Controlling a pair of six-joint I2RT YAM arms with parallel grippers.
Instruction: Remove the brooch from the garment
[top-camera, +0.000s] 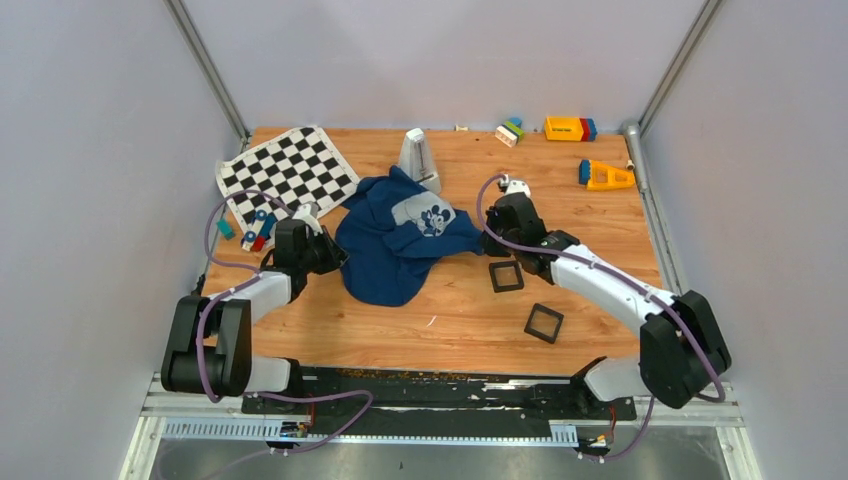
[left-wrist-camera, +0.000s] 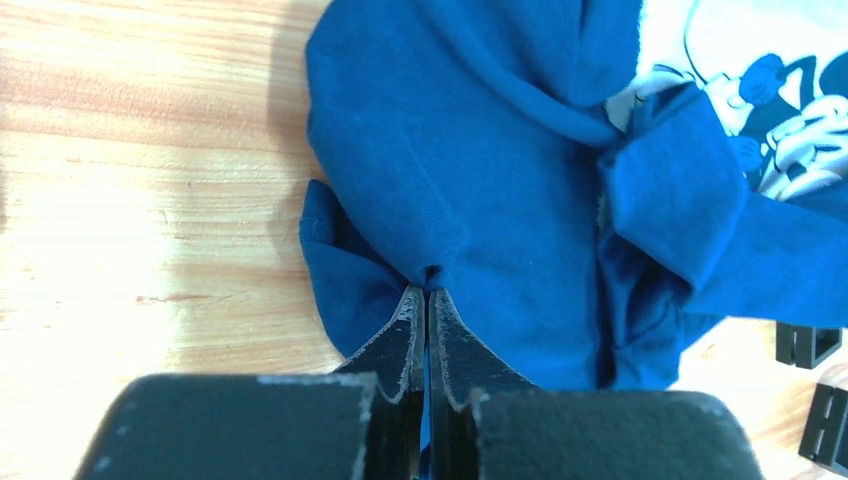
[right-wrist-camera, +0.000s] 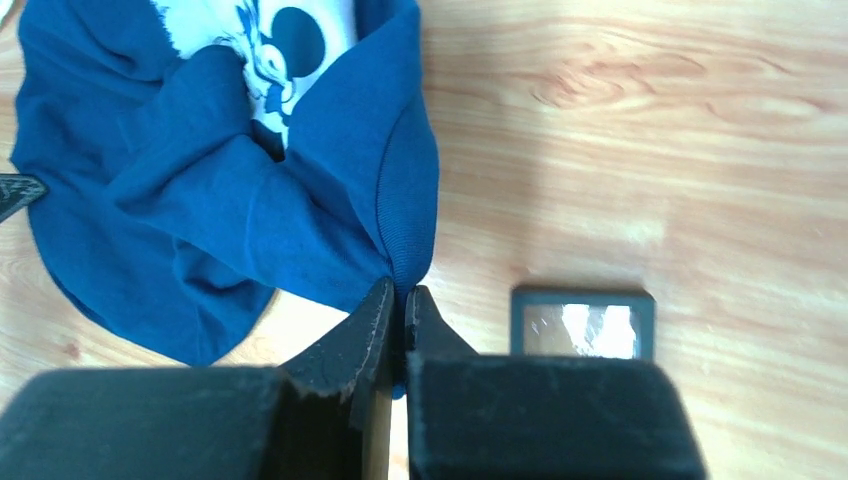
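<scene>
The garment (top-camera: 395, 245), a navy blue T-shirt with a grey-white Mickey print, lies crumpled mid-table. It also shows in the left wrist view (left-wrist-camera: 500, 180) and the right wrist view (right-wrist-camera: 200, 200). My left gripper (top-camera: 335, 252) (left-wrist-camera: 427, 292) is shut on a fold at the shirt's left edge. My right gripper (top-camera: 487, 240) (right-wrist-camera: 398, 292) is shut on the ribbed hem at the shirt's right edge. The brooch is hidden in every view.
Two black square frames (top-camera: 506, 276) (top-camera: 543, 322) lie right of the shirt; one shows in the right wrist view (right-wrist-camera: 583, 322). A chequered cloth (top-camera: 288, 172), a white metronome-like object (top-camera: 419, 158) and small toys (top-camera: 570, 128) (top-camera: 604, 176) sit at the back.
</scene>
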